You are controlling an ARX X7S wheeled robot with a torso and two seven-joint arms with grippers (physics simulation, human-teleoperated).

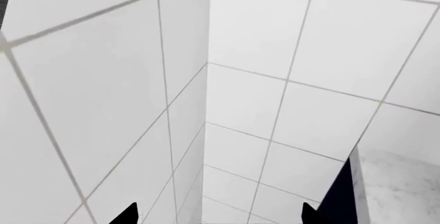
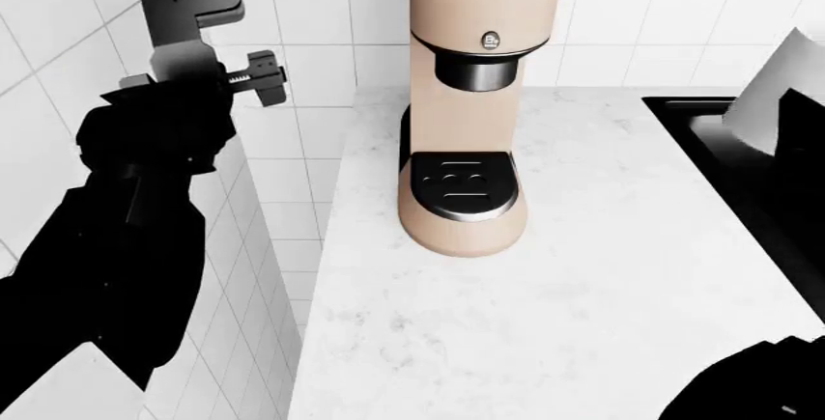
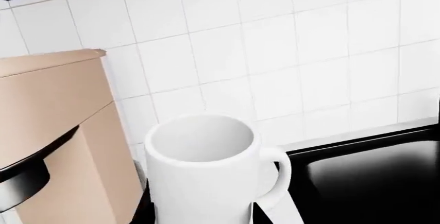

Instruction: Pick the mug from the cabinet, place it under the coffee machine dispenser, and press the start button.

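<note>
Now the risk: machine (image 2: 467, 101) stands mid-surface (image 2: 581, 323), its dispenser (image 2: 478, 72) over the tray (image 2: 462, 186). Mug (image 3: 206, 172) rides high beside it in the right pincer, apparently pinched there; it could clip the column swinging in. Left pincer (image 1: 216, 216) spread, idle.

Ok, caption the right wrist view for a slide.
White mug held upright beside the beige coffee machine, tiled wall behind.

Left arm (image 2: 135, 237) — matte black, faceted, knurled screw knob (image 2: 265, 78).
</note>
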